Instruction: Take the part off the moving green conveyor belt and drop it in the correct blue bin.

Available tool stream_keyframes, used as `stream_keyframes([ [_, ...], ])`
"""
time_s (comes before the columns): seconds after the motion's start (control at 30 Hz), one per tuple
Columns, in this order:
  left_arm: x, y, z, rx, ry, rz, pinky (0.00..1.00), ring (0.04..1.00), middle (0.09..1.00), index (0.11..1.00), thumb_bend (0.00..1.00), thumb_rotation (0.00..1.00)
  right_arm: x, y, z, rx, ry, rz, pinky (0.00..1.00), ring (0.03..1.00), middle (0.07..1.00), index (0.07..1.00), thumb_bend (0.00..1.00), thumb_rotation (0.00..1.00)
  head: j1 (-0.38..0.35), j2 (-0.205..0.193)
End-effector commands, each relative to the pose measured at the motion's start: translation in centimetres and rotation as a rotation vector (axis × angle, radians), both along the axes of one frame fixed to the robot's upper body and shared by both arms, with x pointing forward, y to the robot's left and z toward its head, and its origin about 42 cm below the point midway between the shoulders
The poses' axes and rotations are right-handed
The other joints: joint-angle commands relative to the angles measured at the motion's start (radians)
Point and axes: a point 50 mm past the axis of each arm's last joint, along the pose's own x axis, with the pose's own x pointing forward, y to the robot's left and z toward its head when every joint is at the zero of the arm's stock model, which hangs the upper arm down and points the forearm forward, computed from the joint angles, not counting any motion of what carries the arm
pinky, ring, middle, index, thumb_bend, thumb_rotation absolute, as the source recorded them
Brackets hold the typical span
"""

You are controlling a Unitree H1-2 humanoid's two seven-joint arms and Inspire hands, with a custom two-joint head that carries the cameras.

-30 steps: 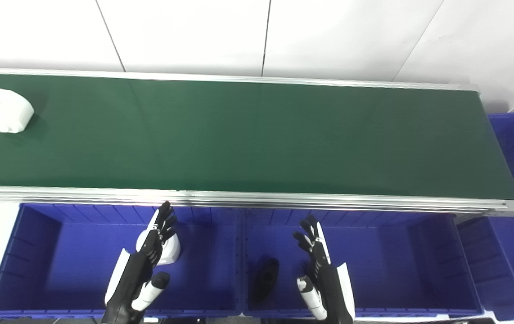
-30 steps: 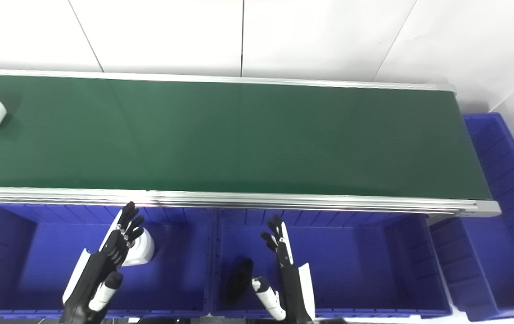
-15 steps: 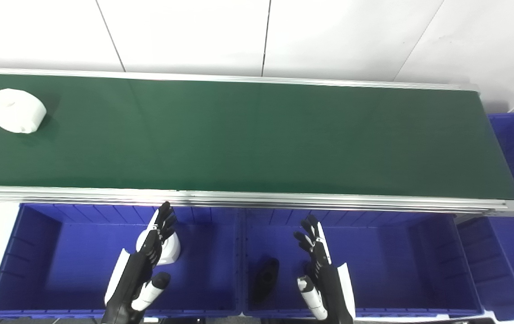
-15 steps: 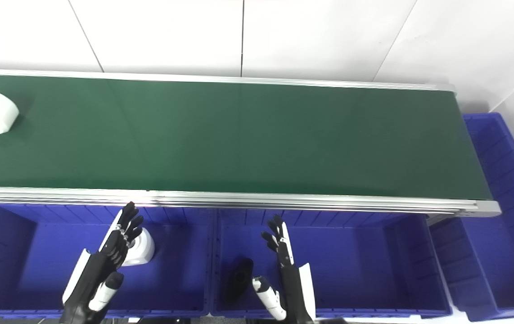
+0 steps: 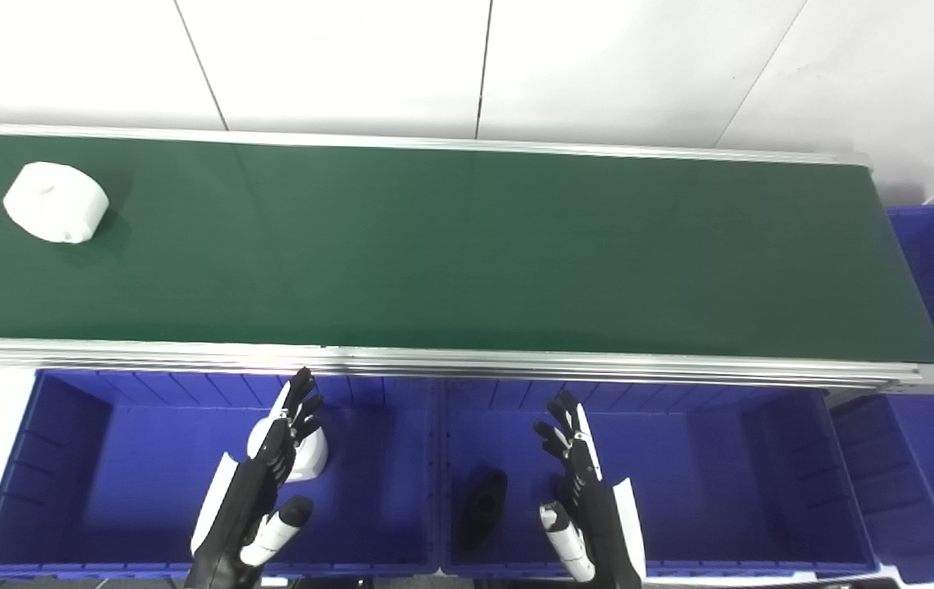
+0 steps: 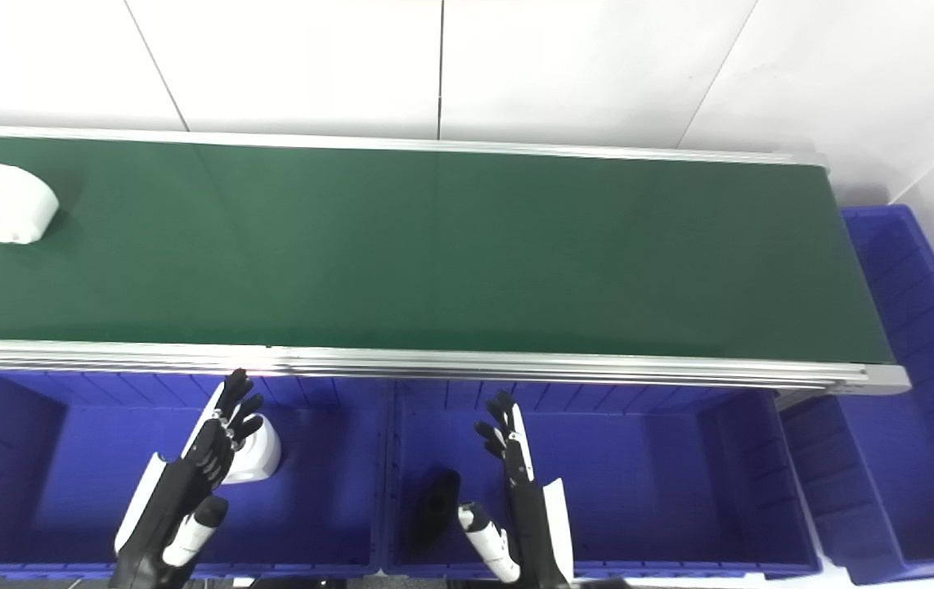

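Left eye view. The white part (image 5: 56,202) lies on the green conveyor belt (image 5: 467,245) at its far left end, in the far half of the belt's width and well apart from both hands. It is a short, squat cylinder with rounded edges and a small recess in its top face. It appears to be a rigid moulded piece, probably light, with a smooth matte surface that may slip under fingertip pressure. Recommended hold: fingers and thumb on opposite sides of the curved wall, approaching from above. The flat top gives no purchase.

The left hand (image 5: 271,470) hangs above the left blue bin (image 5: 66,491), fingers extended and slightly spread toward the belt's near rail, holding nothing. A white part in the bin (image 5: 312,454) lies beneath its fingertips; contact cannot be determined.

Right eye view. The right hand (image 6: 516,483) hangs above the middle blue bin (image 6: 680,491), fingers likewise extended and spread, empty. A black part (image 6: 434,503) lies on that bin's floor, just left of the hand and apart from it. A third blue bin (image 6: 917,393) stands past the belt's right end. Judging by the contents, the left bin is the correct destination for the white part.
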Motion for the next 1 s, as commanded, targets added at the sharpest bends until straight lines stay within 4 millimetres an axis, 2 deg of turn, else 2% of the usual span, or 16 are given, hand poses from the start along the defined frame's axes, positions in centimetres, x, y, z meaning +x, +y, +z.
stream_keyframes([
  [0.0, -0.2, 0.0, 0.2, 0.004, -0.036, 0.005, 0.91, 0.95, 1.0, 1.0, 0.91, 0.9, 0.0, 2.0, 1.1, 0.069, -0.056, 0.005, 0.88, 0.883, 0.954, 1.0, 0.85, 0.99, 0.015, -0.007],
  [0.1, -0.3, -0.5, -0.7, 0.0, -0.027, 0.0, 0.9, 0.944, 1.0, 1.0, 0.9, 0.91, 0.0, 1.5, 0.5, 0.068, -0.04, 0.01, 0.89, 0.89, 0.962, 1.0, 0.87, 1.0, 0.113, -0.064],
  [0.13, -0.3, -0.7, -0.9, -0.003, -0.024, 0.0, 0.89, 0.943, 1.0, 1.0, 0.9, 0.9, 0.0, 1.3, 0.3, 0.067, -0.036, 0.012, 0.89, 0.895, 0.966, 1.0, 0.88, 1.0, 0.113, -0.064],
  [0.17, -0.2, -0.9, -1.3, -0.011, -0.019, -0.007, 0.91, 0.949, 1.0, 1.0, 0.91, 0.9, 0.1, 1.1, 0.1, 0.065, -0.032, 0.014, 0.89, 0.901, 0.971, 1.0, 0.89, 1.0, 0.159, -0.092],
  [0.2, -0.2, -1.1, -1.6, -0.016, -0.017, -0.011, 0.91, 0.951, 1.0, 1.0, 0.91, 0.9, 0.1, 0.9, 0.0, 0.064, -0.029, 0.015, 0.89, 0.902, 0.972, 1.0, 0.89, 1.0, 0.159, -0.092],
  [0.23, -0.1, -1.3, -1.8, -0.023, -0.012, -0.013, 0.92, 0.953, 1.0, 1.0, 0.91, 0.9, 0.1, 0.7, -0.1, 0.064, -0.027, 0.015, 0.9, 0.904, 0.973, 1.0, 0.89, 1.0, 0.203, -0.113],
  [0.27, -0.1, -1.5, -2.0, -0.027, -0.009, -0.014, 0.91, 0.947, 0.994, 1.0, 0.92, 0.89, 0.2, 0.6, -0.2, 0.064, -0.027, 0.015, 0.9, 0.908, 0.976, 1.0, 0.88, 1.0, 0.203, -0.113],
  [0.3, 0.0, -1.7, -2.2, -0.036, -0.007, -0.014, 0.91, 0.944, 0.991, 1.0, 0.93, 0.89, 0.2, 0.3, -0.2, 0.061, -0.029, 0.015, 0.91, 0.909, 0.977, 1.0, 0.88, 1.0, 0.244, -0.129],
  [0.4, 0.0, -2.4, -2.4, -0.033, -0.003, -0.014, 0.88, 0.928, 0.978, 1.0, 0.91, 0.88, 0.1, -0.3, -0.1, 0.055, -0.032, 0.011, 0.92, 0.914, 0.98, 1.0, 0.91, 1.0, 0.284, -0.136],
  [0.47, -0.1, -2.6, -2.5, -0.003, -0.007, -0.018, 0.83, 0.896, 0.954, 1.0, 0.91, 0.91, 0.0, -0.7, 0.0, 0.052, -0.034, 0.008, 0.92, 0.919, 0.98, 1.0, 0.92, 1.0, 0.31, -0.134],
  [0.63, -0.2, -3.0, -2.6, 0.028, -0.013, -0.029, 0.78, 0.864, 0.926, 1.0, 0.91, 0.92, -0.3, -1.4, 0.1, 0.052, -0.027, 0.015, 0.97, 0.948, 0.999, 1.0, 0.92, 1.0, 0.344, -0.144],
  [0.8, -0.3, -4.0, -2.7, -0.022, 0.001, -0.032, 0.79, 0.879, 0.939, 1.0, 0.89, 0.9, -0.5, -2.2, -0.3, 0.04, -0.013, 0.022, 1.0, 0.977, 1.0, 1.0, 0.92, 1.0, 0.406, -0.159],
  [0.97, -0.2, -4.4, -2.9, -0.056, 0.015, -0.035, 0.8, 0.885, 0.951, 1.0, 0.88, 0.88, -0.5, -2.6, -0.6, 0.05, 0.005, 0.029, 1.0, 0.998, 1.0, 1.0, 0.93, 1.0, 0.425, -0.18],
])
